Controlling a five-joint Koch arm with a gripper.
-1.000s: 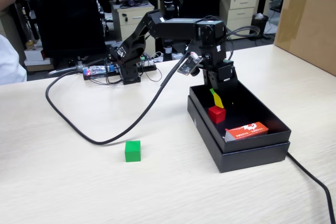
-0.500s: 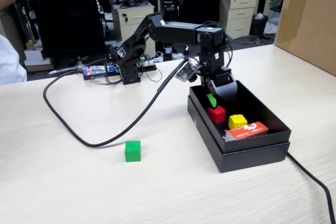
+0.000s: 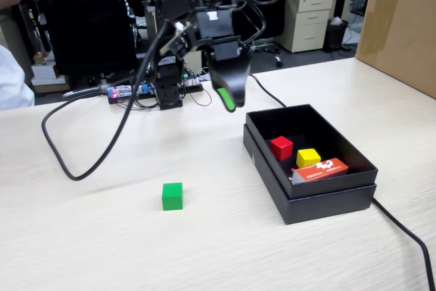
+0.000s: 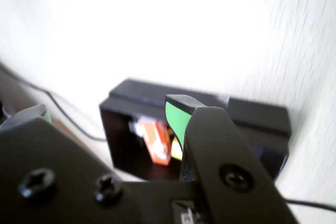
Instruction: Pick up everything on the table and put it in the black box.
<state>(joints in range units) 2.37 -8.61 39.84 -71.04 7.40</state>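
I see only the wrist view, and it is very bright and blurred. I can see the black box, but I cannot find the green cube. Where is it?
Observer: The green cube lies on the table, outside the black box, to its left in the fixed view.
Operator: Which cubes are inside the box?
Observer: The red cube and the yellow cube, next to a red-and-white carton.
Operator: How high is the gripper?
Observer: The gripper hangs well above the table, left of the box's far corner, and it carries nothing.
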